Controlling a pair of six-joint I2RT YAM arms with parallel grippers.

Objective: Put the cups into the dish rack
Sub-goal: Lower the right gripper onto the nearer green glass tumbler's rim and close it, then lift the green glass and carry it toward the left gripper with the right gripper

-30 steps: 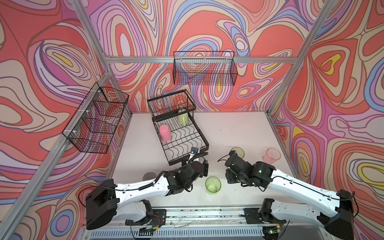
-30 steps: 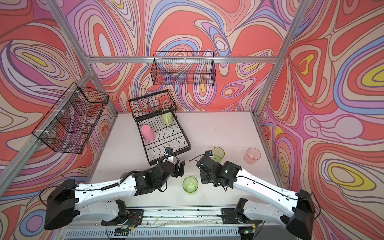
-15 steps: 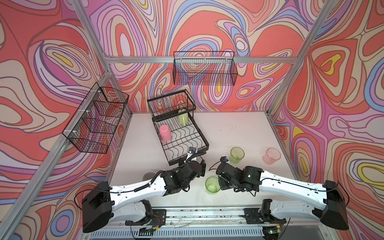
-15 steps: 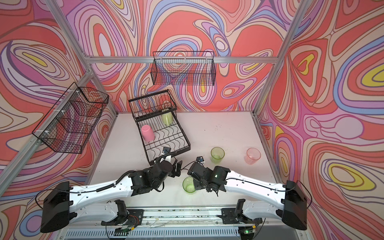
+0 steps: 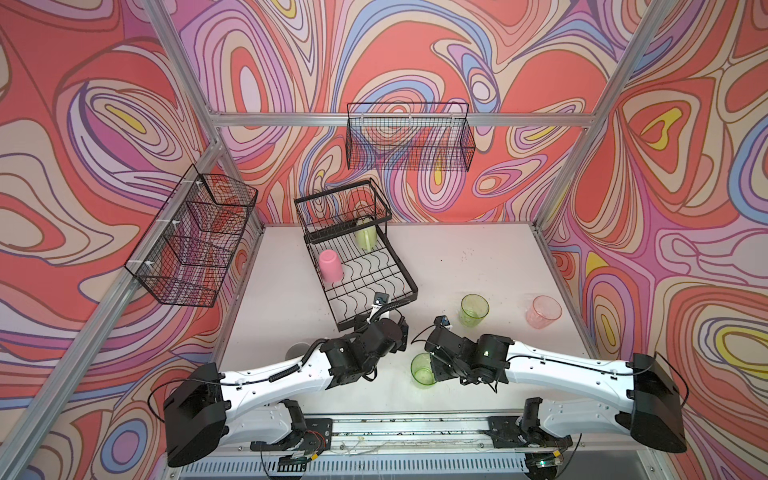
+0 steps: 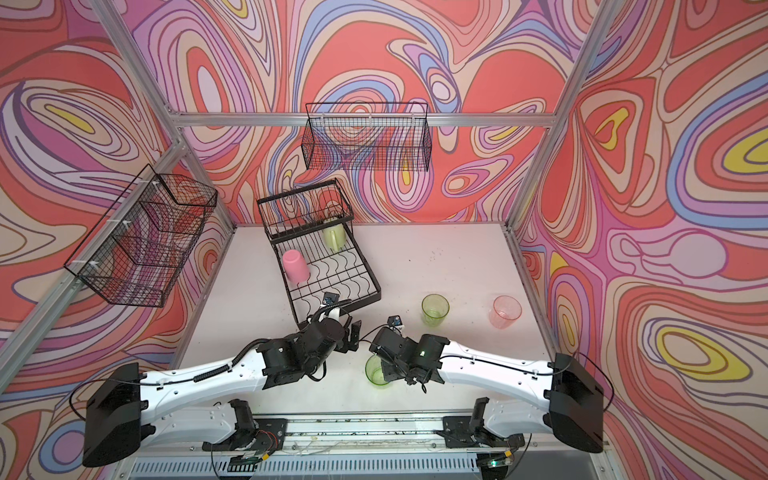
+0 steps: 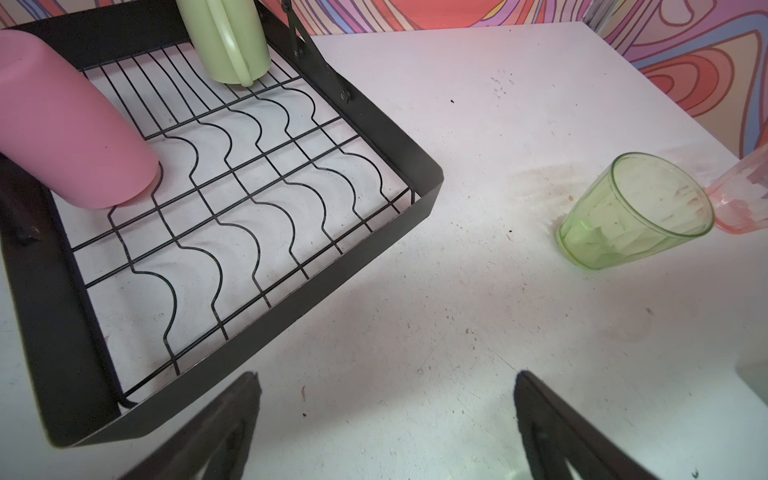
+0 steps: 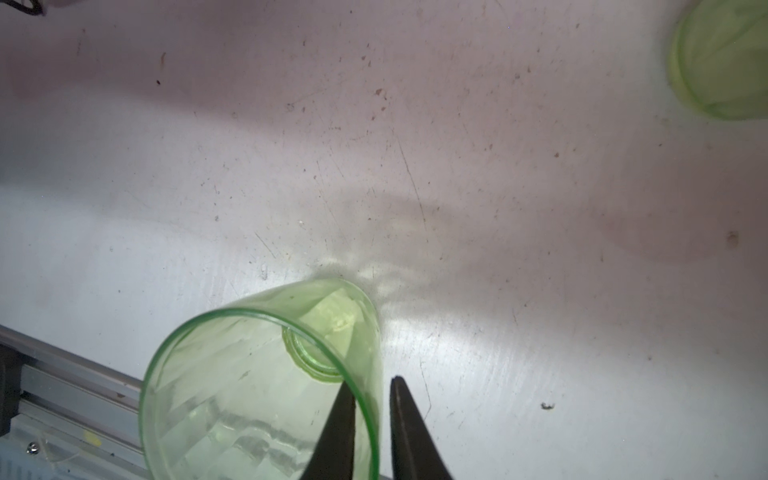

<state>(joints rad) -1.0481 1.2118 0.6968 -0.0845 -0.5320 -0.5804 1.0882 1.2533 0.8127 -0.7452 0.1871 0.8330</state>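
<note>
Clear green tumbler about to be pinched at its rim, near the black wire dish rack.
Its wall is between the closing fingers of the right gripper; the left gripper is held wide apart beside the rack's corner.

Scuffed white tabletop, black dish rack back left, near green tumbler at front, far green tumbler upright mid-right, clear pink tumbler by right edge.
</note>
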